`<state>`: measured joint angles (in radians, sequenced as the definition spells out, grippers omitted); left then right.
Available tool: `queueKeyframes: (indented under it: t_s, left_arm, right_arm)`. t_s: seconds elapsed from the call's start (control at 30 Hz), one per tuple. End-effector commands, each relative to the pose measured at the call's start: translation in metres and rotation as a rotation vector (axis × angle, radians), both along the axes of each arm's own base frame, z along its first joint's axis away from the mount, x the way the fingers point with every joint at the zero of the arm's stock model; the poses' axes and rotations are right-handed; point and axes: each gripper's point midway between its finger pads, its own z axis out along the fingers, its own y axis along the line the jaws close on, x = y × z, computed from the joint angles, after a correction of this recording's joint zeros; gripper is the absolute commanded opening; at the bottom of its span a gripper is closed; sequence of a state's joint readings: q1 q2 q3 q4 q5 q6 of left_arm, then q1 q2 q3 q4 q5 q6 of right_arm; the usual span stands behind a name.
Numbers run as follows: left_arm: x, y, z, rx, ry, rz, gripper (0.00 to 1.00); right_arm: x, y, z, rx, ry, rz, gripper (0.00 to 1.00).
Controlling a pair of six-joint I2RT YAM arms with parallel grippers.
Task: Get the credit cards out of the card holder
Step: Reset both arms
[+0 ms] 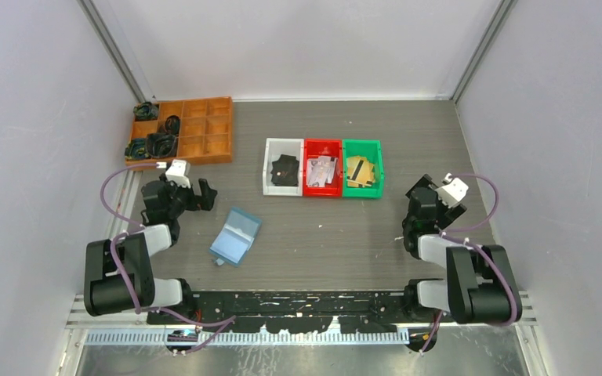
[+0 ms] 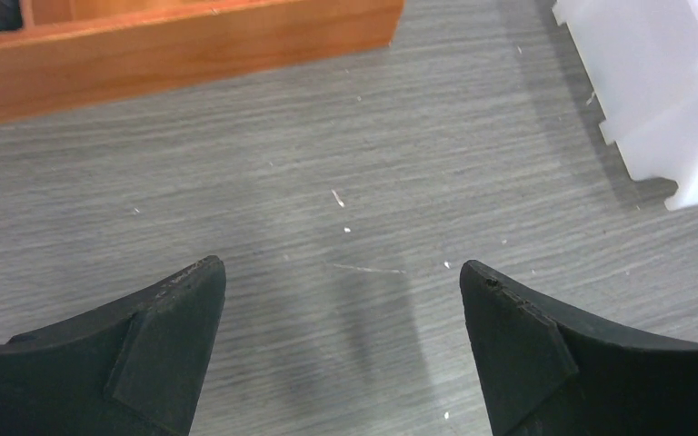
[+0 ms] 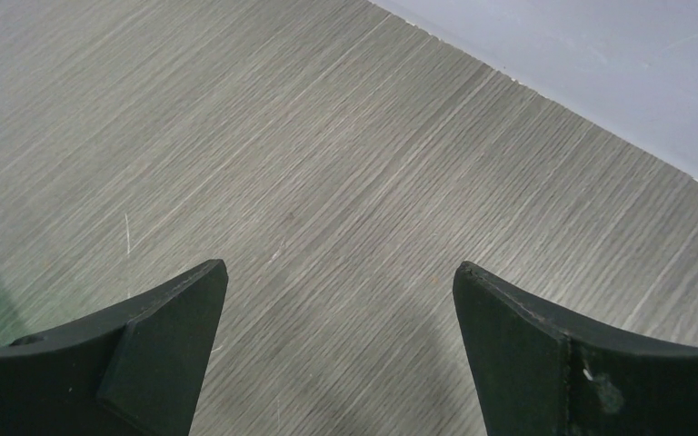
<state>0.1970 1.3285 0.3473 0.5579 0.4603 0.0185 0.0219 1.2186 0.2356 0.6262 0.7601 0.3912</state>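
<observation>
holder (image 1: 236, 236) lying flat on table (image 1: 337, 227), left of centre | left gripper (image 2: 341, 272) hovering near its far-left side, jaws standing spread, empty | right gripper (image 3: 341, 272) hovering well apart over bare table, jaws standing spread, empty

Grey counter (image 2: 345, 136): matt, fine wood-grain texture w/ pale specks. Orange-brown wooden tray (image 2: 173, 45): smooth, satin. White bin (image 2: 663, 82): smooth moulded plastic. Left end effector (image 2: 341, 277) & right end effector (image 3: 339, 272): matt black, scuffed edges. Card holder (image 1: 236, 235): smooth teal.
</observation>
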Motion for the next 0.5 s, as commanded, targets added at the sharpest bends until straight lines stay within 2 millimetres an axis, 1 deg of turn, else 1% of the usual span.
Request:
queueKeyframes:
  t_s: [0.0,0.03,0.1,0.2,0.3,0.33,0.4,0.43,0.47]
  left_arm:
    - [0.024,0.013,0.035,0.021,-0.16,0.064,1.0]
    - [0.024,0.014,0.035,0.015,-0.158,0.074,1.0]
    - [0.025,0.017,0.034,0.014,-0.155,0.093,1.0]
    - [0.027,0.02,0.036,-0.01,-0.16,0.126,1.0]
    - [0.03,0.014,0.038,-0.058,-0.227,0.122,1.0]
    - [0.031,0.01,0.031,-0.051,-0.232,0.112,1.0]
    - [0.035,0.008,0.028,-0.049,-0.269,0.111,1.0]
    - [0.033,0.004,0.026,-0.019,-0.264,0.096,1.0]
    - [0.029,-0.003,0.019,0.021,-0.241,0.071,1.0]
  right_arm:
    - [0.02,-0.001,0.025,-0.02,-0.166,0.015,0.99]
    - [0.024,0.001,0.024,-0.019,-0.171,0.031,1.0]
    - [0.026,-0.005,0.018,-0.021,-0.171,0.031,0.99]
    - [0.04,0.002,0.014,-0.009,-0.123,0.103,0.99]
    - [0.05,0.01,0.012,-0.019,-0.106,0.175,0.99]
    - [0.053,0.015,0.012,-0.017,-0.104,0.215,0.99]
    - [0.056,0.025,0.009,-0.029,-0.11,0.283,1.0]
    - [0.056,0.028,0.001,-0.032,-0.104,0.307,1.0]
    - [0.06,0.031,0.001,-0.054,-0.137,0.331,1.0]
